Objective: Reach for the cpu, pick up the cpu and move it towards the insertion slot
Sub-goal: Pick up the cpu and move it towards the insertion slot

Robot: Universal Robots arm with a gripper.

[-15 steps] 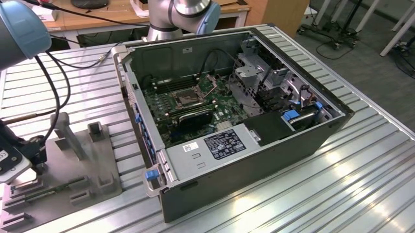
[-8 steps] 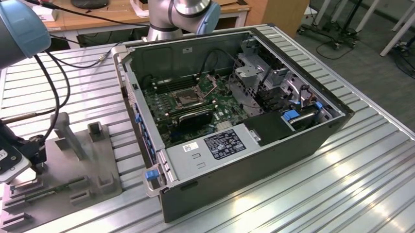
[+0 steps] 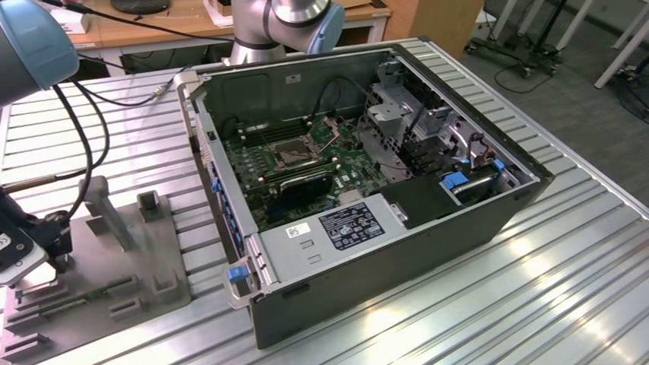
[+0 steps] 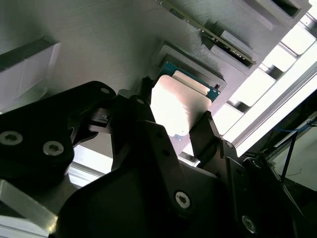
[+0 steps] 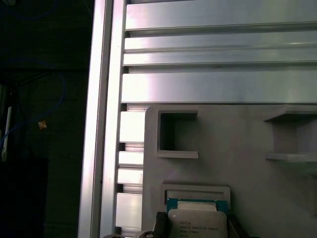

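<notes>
As seen in the second wrist view, the gripper point(image 4: 176, 113) is held over the tray point(image 4: 99, 44) with fingers point(image 4: 210, 133) parted. The cpu point(image 4: 179, 101) is gripped directly between them. The slot point(image 3: 289, 154) is noted well apart, inside the case point(image 3: 406, 228).
</notes>
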